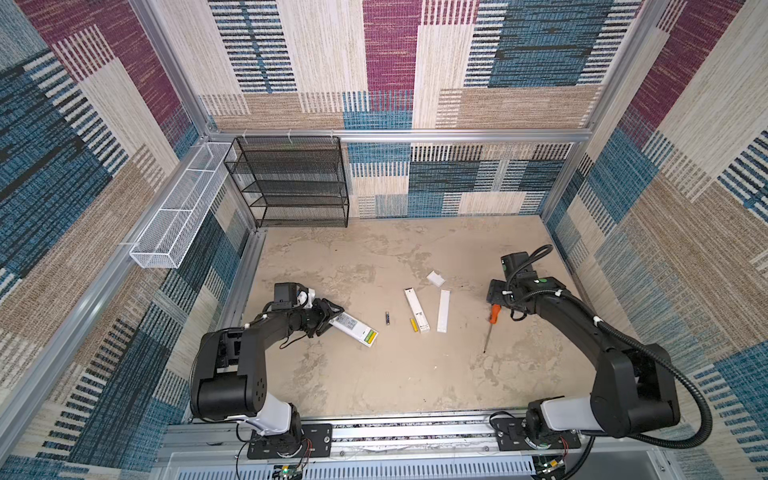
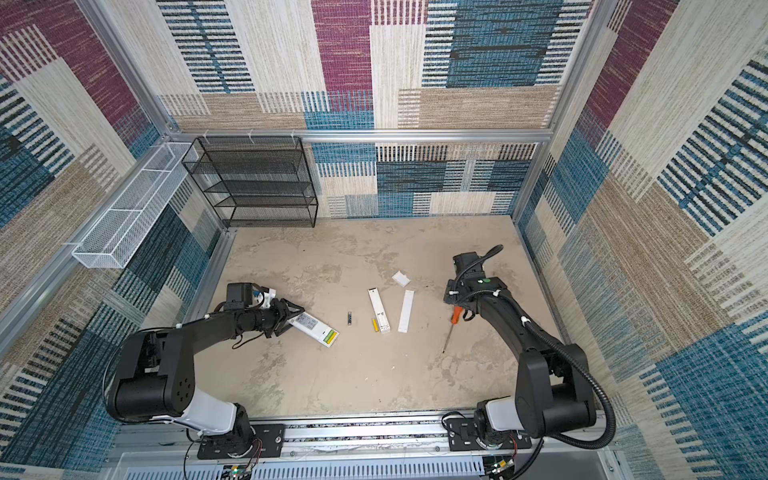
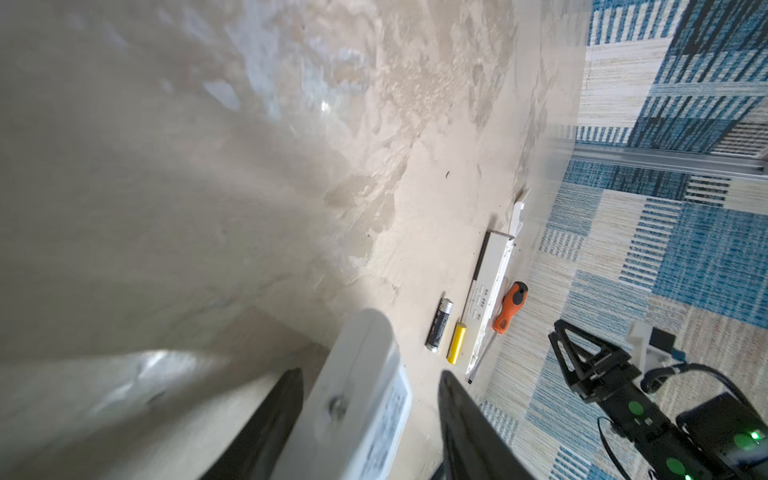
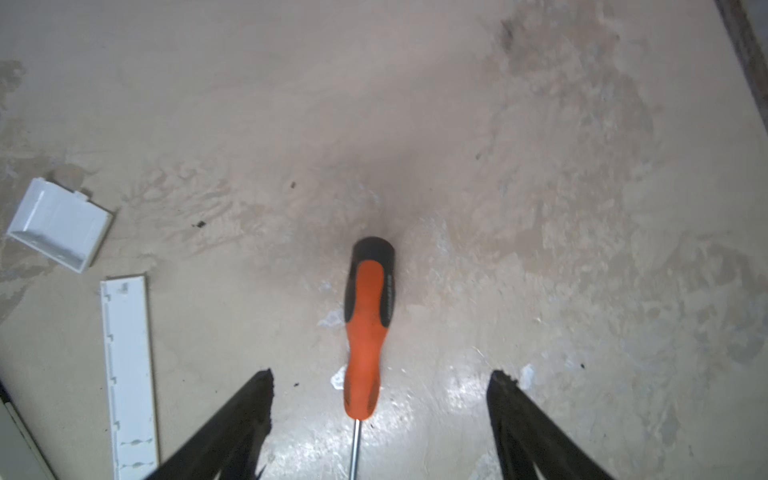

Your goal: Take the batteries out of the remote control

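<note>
Cylinders, slim — dark battery, yellow battery

The left arm and the right arm are matte black, built of boxy and rounded links. Each has a white segment just above its base. Each base is bolted to a black plate with silver screws, and thin red and black wires show beside it. A ribbed black conduit runs along the right arm, bound with white cable ties. Round green marks dot its wrist. The fingers are black and tapered.
</note>
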Controlling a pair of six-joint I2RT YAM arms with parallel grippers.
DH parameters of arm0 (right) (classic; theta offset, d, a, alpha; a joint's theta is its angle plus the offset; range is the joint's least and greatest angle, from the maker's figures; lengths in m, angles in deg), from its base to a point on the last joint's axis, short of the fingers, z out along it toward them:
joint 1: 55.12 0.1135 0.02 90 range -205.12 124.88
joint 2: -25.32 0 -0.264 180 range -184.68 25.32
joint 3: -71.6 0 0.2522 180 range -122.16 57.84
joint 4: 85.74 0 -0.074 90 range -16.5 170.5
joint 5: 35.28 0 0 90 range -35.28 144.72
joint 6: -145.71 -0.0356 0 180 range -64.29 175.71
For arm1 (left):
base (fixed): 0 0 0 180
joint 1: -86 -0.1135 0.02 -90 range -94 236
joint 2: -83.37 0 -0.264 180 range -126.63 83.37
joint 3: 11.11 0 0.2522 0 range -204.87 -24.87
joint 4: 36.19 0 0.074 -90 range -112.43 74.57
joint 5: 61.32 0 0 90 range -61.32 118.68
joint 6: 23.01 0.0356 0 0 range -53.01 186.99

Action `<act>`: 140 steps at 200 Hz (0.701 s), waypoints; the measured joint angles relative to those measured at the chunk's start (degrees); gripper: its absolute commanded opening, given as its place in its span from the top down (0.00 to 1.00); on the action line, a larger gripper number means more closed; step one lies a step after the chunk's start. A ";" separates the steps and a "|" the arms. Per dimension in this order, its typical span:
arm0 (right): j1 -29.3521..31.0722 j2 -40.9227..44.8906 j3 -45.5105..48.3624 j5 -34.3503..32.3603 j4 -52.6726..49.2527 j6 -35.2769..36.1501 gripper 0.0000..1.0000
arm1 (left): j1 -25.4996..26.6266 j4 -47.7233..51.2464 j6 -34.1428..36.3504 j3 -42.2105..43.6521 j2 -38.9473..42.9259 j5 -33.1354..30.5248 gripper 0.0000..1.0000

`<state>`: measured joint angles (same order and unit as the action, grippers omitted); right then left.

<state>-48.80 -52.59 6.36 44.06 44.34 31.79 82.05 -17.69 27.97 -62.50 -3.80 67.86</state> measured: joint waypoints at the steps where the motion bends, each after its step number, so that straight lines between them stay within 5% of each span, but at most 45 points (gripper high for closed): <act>1: -0.15 0.09 0.15 0.15 0.04 -0.04 0.19 | 0.00 0.15 0.02 -0.07 0.09 -0.17 0.40; 57: -3.87 0.50 6.99 10.71 3.41 -3.26 0.27 | 0.00 8.98 4.50 -2.05 6.32 -10.51 0.38; 109: -4.04 -5.27 6.16 13.51 6.91 -4.07 0.35 | 0.00 11.13 5.73 -2.27 7.43 -11.78 0.39; 140: -4.04 -9.86 3.28 13.46 8.02 -3.30 0.50 | 0.00 12.52 6.32 -2.29 8.98 -11.78 0.40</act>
<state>-52.84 -62.45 9.63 57.53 52.36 28.49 82.05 -5.17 34.28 -64.79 5.18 56.08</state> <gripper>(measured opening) 0.556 0.606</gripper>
